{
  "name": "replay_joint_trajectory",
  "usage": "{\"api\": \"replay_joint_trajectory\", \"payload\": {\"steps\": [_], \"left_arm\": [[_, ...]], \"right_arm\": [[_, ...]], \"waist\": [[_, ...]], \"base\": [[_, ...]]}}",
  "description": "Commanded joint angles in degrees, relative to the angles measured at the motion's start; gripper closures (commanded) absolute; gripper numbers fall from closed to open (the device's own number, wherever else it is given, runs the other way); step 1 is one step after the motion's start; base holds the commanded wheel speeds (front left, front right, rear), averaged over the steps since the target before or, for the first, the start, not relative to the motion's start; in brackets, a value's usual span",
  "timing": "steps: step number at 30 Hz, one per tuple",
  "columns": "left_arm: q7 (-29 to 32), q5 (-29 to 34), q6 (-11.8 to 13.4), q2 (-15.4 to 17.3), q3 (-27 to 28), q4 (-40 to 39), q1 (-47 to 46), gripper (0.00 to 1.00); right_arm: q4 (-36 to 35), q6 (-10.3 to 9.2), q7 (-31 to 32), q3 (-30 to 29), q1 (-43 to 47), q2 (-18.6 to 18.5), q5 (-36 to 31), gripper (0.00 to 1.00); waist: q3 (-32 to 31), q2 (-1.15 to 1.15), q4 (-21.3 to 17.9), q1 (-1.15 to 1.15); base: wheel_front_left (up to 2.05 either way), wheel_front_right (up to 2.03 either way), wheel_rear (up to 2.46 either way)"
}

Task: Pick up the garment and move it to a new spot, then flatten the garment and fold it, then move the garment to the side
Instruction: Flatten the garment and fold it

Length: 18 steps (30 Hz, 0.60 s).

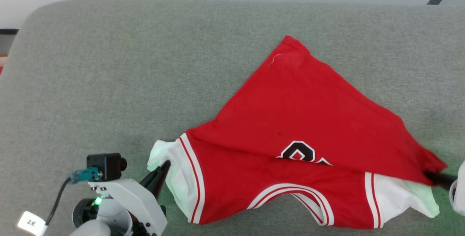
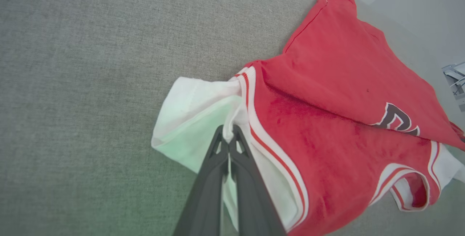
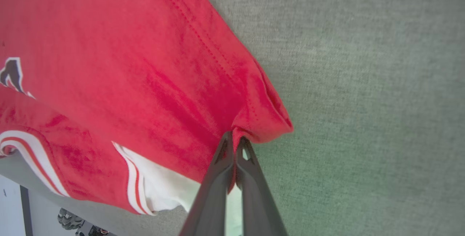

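The shirt (image 1: pixel 290 119) lies on the gray mat (image 1: pixel 109 83), to the right of the middle. It is not flat. A big red flap is laid slanting over the chest and hides part of the black letters (image 1: pixel 301 154). One red corner points far away toward the back of the mat. The neck hole and both white sleeves are on the near side, close to the robot.

The left gripper (image 1: pixel 165 165) is closed tight on the near white sleeve (image 1: pixel 181 185). In the left wrist view its tips (image 2: pixel 228 134) pinch a little bunch of white cloth. The right gripper (image 1: pixel 428 174) is at the other end of the shirt. It is closed tight too, and in the right wrist view it (image 3: pixel 234 138) pinches a red hem corner (image 3: pixel 269 119) that sits just above the other white sleeve.

This looks like the flatten step, since the shirt is crooked and doubled over. Next, the right gripper most likely has to carry its red corner away from the sleeves so the flap opens out. The left gripper should keep the sleeve pinned so the shirt does not slide along. Pull slowly, or the thin cloth may slip out.
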Motion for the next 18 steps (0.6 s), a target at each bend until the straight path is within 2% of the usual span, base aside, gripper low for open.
{"api": "replay_joint_trajectory", "payload": {"steps": [1, 5, 6, 8, 9, 18], "left_arm": [[-0.1, -0.1, 0.3, 0.3, 0.2, -0.4, 0.6, 1.00], [0.0, -0.2, 0.5, 0.4, 0.2, -0.8, 1.0, 1.00], [0.0, -0.3, 0.5, 0.5, 0.2, -0.8, 1.0, 1.00], [0.0, -0.3, 0.6, 0.5, 0.2, -1.0, 1.1, 1.00], [0.1, -0.3, 0.5, 0.5, 0.1, -1.1, 1.1, 1.00], [0.1, 0.0, 0.1, -0.1, -0.4, -1.3, 0.5, 1.00]], "right_arm": [[-1.2, -0.06, 0.3, -1.4, 2.2, 1.4, -0.6, 1.00], [-2.5, -0.06, 0.0, -3.6, 4.6, 4.0, -2.3, 1.00], [-2.8, -0.06, 0.0, -3.8, 4.8, 4.4, -2.9, 0.96], [-3.4, -0.06, -0.1, -4.0, 5.2, 5.0, -3.2, 0.29], [-3.7, -0.06, 0.0, -4.1, 5.4, 5.2, -3.2, 0.01], [-9.8, -0.06, 1.9, -6.3, 6.1, 5.6, -4.9, 0.00]], "waist": [[-0.4, 0.00, -0.4, 0.00], [-0.6, 0.00, -0.5, 0.00], [-0.7, 0.00, -0.5, 0.00], [-0.7, 0.00, -0.5, 0.00], [-0.7, 0.00, -0.5, 0.00], [-0.5, 0.00, 0.2, 0.00]], "base": [[0.00, 0.00, 0.00], [0.00, 0.00, 0.00], [0.00, 0.00, 0.00], [0.00, 0.00, 0.00], [0.00, 0.00, 0.00], [0.00, 0.00, 0.00]]}}
